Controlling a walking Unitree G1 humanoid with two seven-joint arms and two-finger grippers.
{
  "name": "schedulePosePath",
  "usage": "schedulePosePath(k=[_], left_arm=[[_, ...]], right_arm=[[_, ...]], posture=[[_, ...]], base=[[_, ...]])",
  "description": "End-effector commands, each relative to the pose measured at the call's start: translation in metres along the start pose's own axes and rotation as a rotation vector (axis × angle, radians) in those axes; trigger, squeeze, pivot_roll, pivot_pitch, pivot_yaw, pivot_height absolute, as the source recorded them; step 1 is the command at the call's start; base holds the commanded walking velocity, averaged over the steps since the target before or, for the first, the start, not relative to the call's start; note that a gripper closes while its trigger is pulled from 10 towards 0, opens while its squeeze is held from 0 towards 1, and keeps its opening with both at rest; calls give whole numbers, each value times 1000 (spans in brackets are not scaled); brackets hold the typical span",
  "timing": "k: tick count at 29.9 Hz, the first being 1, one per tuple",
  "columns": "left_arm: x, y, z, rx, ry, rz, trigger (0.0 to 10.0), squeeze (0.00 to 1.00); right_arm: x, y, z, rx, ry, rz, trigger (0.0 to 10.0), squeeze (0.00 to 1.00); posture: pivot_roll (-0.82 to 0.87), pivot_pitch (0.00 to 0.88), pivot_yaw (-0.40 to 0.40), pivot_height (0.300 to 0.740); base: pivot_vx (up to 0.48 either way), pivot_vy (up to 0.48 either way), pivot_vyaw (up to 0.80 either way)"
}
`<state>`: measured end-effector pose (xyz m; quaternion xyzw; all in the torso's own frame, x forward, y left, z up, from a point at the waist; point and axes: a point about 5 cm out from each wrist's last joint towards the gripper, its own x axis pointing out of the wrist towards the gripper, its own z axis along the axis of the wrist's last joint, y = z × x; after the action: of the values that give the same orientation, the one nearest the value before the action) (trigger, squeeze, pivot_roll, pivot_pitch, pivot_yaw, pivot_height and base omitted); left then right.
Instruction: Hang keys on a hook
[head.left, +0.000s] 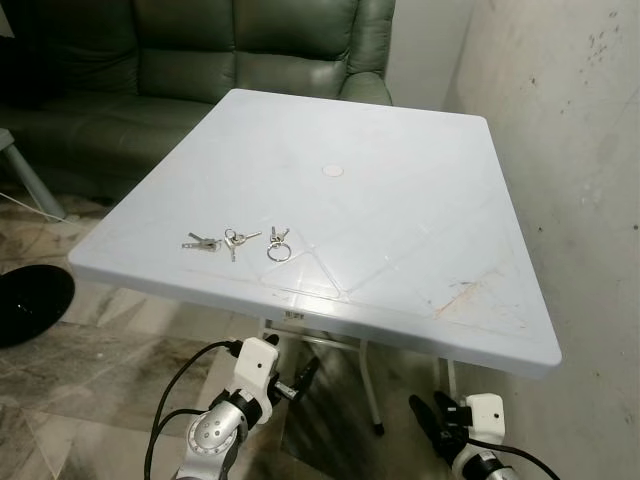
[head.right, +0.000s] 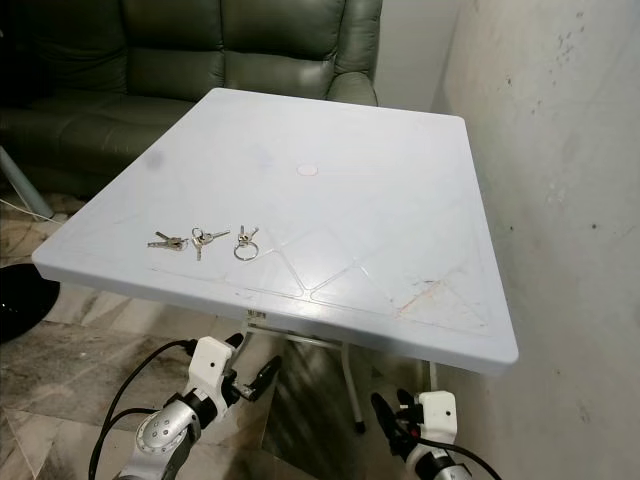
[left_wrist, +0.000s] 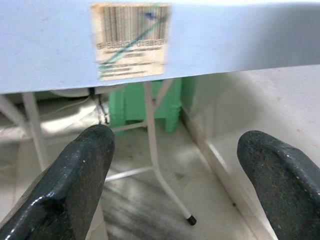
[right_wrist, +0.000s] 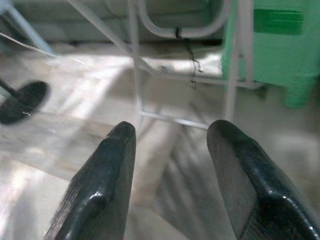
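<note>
Low beneath the near edge of the white table (head.left: 420, 250), left gripper (head.left: 300, 380) spread wide, gripping nothing, fingers (left_wrist: 75, 190) aimed under the tabletop at a barcode sticker (left_wrist: 131, 40) and a green stool (left_wrist: 145, 102) beyond. Above and ahead of it, on the tabletop near the front edge: three bunches of keys (head.left: 232, 240) in a row. Further right, also below the table edge, right gripper (head.left: 430, 415) parted and empty, fingers (right_wrist: 100, 185) pointing at the table legs (right_wrist: 135, 65). Behind the table, a dark green sofa (head.left: 200, 60).
</note>
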<state>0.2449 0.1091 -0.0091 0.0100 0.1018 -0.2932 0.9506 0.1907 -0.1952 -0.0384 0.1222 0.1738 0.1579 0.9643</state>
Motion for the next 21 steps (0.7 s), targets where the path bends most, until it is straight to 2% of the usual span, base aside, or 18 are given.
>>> schedulePosePath(k=[1, 7, 12, 21], left_arm=[[0, -2, 3, 38, -13, -42, 10000, 0], [2, -8, 13, 75, -66, -123, 10000, 0], [3, -13, 25, 115, -128, -186, 10000, 0], [6, -18, 40, 150, -185, -232, 10000, 0]], right_arm=[[0, 0, 4, 21, -19, 32, 10000, 0], [0, 4, 14, 64, -34, 178, 10000, 0], [2, 17, 29, 111, -68, 321, 10000, 0], [9, 26, 50, 170, -138, 373, 10000, 0]], posture=[[-13, 0, -44, 740], [-11, 0, -44, 740], [-9, 0, -47, 740], [-3, 0, -51, 740]], base=[[0, 0, 0], [0, 0, 0], [0, 0, 0], [0, 0, 0]])
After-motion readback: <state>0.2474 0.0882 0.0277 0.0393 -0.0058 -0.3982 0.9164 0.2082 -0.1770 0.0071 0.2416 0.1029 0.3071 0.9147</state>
